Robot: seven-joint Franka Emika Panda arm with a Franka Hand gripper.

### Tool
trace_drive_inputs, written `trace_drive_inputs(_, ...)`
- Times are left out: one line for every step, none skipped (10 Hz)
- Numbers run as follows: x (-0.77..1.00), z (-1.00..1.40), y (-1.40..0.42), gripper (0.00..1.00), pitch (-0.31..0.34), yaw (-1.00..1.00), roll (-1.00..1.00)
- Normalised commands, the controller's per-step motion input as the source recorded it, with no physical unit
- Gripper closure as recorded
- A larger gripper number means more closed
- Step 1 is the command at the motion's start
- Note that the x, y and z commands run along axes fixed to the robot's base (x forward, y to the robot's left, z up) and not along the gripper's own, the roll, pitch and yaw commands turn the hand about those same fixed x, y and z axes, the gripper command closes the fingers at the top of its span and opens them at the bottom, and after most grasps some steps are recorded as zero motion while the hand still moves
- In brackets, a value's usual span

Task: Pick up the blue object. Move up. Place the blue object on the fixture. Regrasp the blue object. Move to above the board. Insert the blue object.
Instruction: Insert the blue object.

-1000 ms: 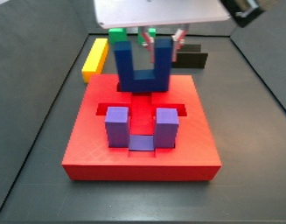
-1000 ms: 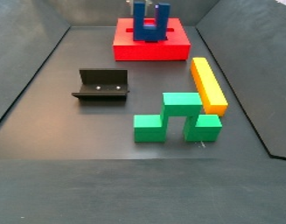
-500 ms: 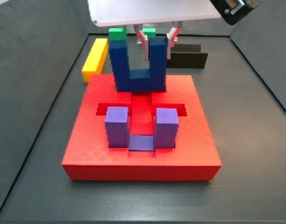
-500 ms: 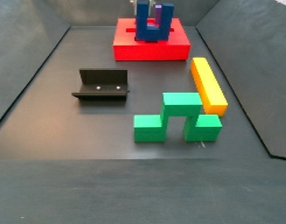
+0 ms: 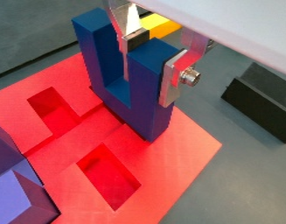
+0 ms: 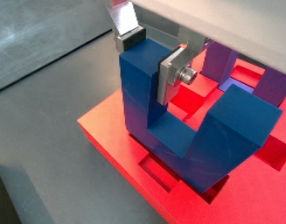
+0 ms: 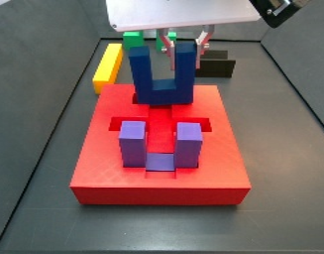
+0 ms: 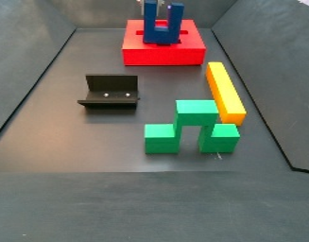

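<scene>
Blue object [image 7: 162, 71] in pincer [image 7: 180, 45]

The pincer [image 7: 177, 44] hangs straight down from the white wrist housing over the far part of the worktop. Its silver fingers [image 5: 177, 73] are clamped on one prong of the blue object [image 5: 124, 74], holding it prongs-up.

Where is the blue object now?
The blue object hangs in the gripper over the board's far end, prongs up, behind the purple block.
</scene>
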Motion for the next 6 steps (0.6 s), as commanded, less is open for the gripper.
trace_drive_inputs(0.0,-0.09,0.05,1.0,0.0,-0.16,0.0)
trace_drive_inputs(-0.02,-0.06,0.11,1.0,0.0,-0.16,-0.01)
trace_drive_inputs(-0.05,0.0,0.08,1.0,0.0,-0.16,-0.06)
trace_drive_inputs(-0.08,0.0,0.03,1.0,0.0,-0.13,-0.1)
trace_drive_inputs(-0.14,0.04,0.0,1.0,-0.021,-0.03,-0.13)
trace_drive_inputs(-0.21,0.14,0.0,1.0,-0.069,0.0,-0.16)
